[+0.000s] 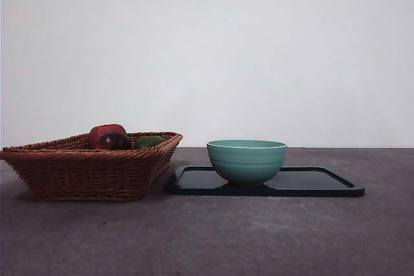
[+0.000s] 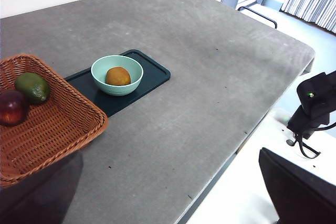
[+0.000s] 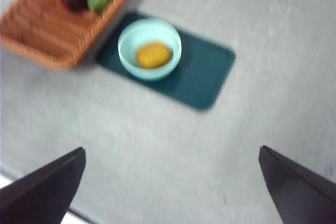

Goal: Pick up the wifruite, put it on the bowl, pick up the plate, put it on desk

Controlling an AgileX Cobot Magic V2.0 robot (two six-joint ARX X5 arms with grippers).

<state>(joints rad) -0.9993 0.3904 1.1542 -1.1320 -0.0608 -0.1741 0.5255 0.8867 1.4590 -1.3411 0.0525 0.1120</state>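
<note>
Inside the bowl [image 2: 116, 75] rests the wifruite [image 2: 118, 76], so placement looks complete. Both my left claw [image 2: 173, 203] and right claw [image 3: 170, 192] hang apart and empty, high above the tabletop [image 2: 210, 66]; the dark tray [image 2: 152, 74] under the bowl remains.

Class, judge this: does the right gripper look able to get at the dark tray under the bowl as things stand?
Probably yes. The right gripper hangs open above bare desk, and the tray's far end lies uncovered beside the bowl.
</note>
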